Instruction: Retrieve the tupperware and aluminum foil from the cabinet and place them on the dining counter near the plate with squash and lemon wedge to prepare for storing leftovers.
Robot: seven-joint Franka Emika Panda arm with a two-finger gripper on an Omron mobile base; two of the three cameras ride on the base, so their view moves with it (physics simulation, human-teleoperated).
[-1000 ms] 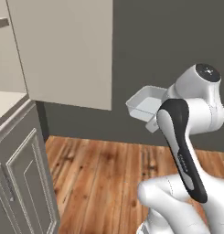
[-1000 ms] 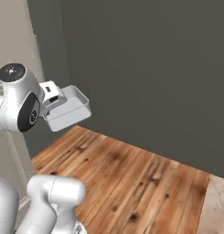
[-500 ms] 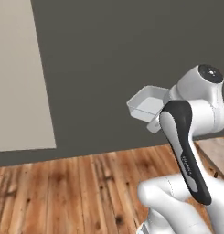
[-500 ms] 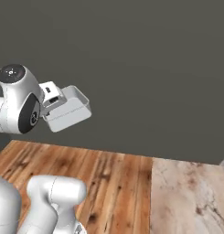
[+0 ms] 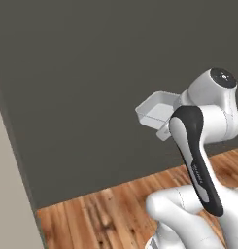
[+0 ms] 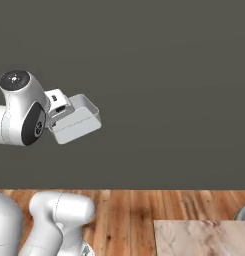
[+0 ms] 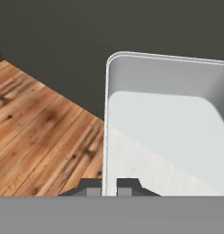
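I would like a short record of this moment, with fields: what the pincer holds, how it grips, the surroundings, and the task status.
held object: tupperware, an open, empty, pale grey container
grip: pincer shut on the container's wall, one fingertip on each side of it
height: carried in the air, well above the wooden floor
background: dark grey wall
nearby surface: corner of a marble-patterned counter at lower right of the right base view
task status: tupperware in hand, not yet set down; aluminum foil and plate are not visible
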